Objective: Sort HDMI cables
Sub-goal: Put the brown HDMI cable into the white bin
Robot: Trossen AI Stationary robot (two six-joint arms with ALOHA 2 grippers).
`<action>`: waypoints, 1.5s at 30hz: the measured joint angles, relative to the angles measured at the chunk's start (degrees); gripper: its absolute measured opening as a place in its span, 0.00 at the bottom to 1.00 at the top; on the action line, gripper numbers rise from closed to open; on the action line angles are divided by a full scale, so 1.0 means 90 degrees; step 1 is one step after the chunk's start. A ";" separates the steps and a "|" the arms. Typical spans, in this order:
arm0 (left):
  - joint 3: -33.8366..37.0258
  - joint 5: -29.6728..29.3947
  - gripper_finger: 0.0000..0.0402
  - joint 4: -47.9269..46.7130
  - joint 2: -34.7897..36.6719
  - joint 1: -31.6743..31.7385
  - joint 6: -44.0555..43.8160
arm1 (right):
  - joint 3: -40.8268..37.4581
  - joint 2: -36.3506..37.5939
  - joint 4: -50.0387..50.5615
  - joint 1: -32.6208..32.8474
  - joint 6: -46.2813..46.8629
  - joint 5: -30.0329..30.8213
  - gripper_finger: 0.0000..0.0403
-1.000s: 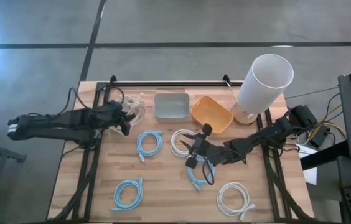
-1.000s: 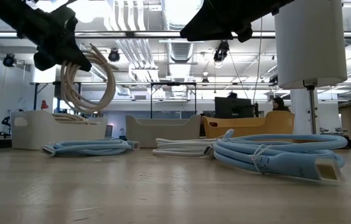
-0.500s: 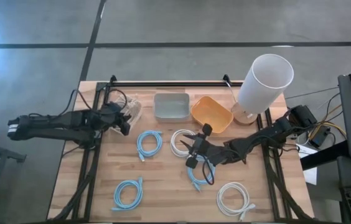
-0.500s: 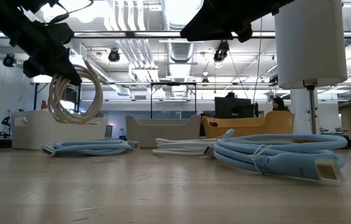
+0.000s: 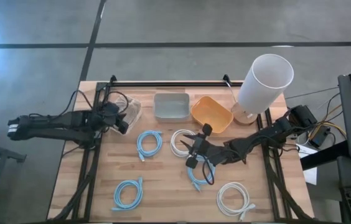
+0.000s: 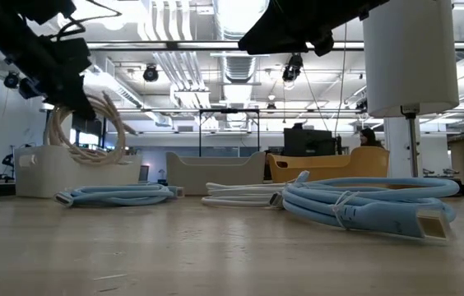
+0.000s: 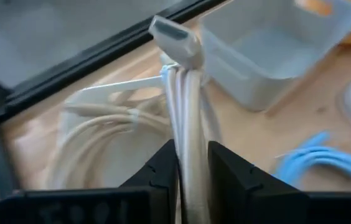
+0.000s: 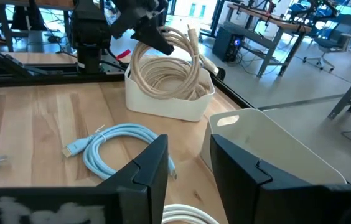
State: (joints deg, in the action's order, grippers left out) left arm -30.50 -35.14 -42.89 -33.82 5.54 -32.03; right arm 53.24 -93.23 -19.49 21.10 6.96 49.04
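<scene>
My left gripper (image 5: 122, 121) (image 6: 61, 76) is shut on a beige HDMI cable coil (image 6: 84, 131) above the far-left bin (image 5: 132, 109), where more beige coils (image 8: 169, 78) lie. My right gripper (image 5: 191, 148) (image 8: 188, 177) hovers open over a white coil (image 5: 180, 142) and a light blue coil (image 5: 198, 176). Two more blue coils (image 5: 149, 143) (image 5: 129, 191) and a second white coil (image 5: 233, 198) lie flat on the table. My left gripper pinches a bundle of several beige strands (image 7: 185, 134) between its two fingers, which lie across the strands. The connector end (image 7: 175, 36) sticks out past the fingertips. The coil hangs below the gripper, and its lower loop (image 6: 80, 153) dips into the far-left bin.
A grey-white bin (image 5: 171, 104) and an orange bin (image 5: 211, 113) stand in a row with the far-left bin at the table's far edge. A tall white cylinder on a stand (image 5: 262, 79) rises at the far right. Bare wood lies along the near edge between the coils.
My left gripper has moved toward the table's left edge and down, carrying the beige coil. The coil hung clear in the air before; now its lower loop is sunk into the far-left bin. My right arm has kept still.
</scene>
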 joint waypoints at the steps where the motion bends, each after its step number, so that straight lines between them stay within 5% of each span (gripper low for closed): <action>1: 0.0000 -0.0148 0.20 -0.0123 0.0000 -0.0001 -0.0006 | 0.0000 0.0000 0.0000 0.0000 -0.0002 0.0000 0.28; 6: 0.0000 -0.0967 0.19 -0.0565 0.0000 0.0001 -0.0169 | 0.0001 0.0000 0.0000 0.0000 0.0014 0.0000 0.26; 13: 0.0000 -0.1014 0.21 -0.0721 -0.0019 0.0000 -0.0146 | 0.0001 0.0000 0.0000 0.0000 0.0000 0.0000 0.27; 29: -0.0020 -0.1385 0.45 -0.0745 -0.0075 0.0000 -0.0434 | 0.0001 0.0000 -0.0002 0.0000 -0.0007 -0.0022 0.23; 34: -0.0417 -0.2099 0.43 -0.0746 -0.0073 0.0000 -0.0376 | 0.0000 0.0000 -0.0002 0.0000 -0.0006 -0.0023 0.25; 45: 0.0020 -0.1759 0.30 -0.0716 -0.0350 0.0000 -0.1146 | 0.0000 0.0000 -0.0002 0.0000 0.0012 -0.0345 0.22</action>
State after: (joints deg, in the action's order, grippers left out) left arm -30.33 -50.97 -49.33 -36.97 5.54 -42.34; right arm 53.24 -93.23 -19.51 21.10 7.07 45.93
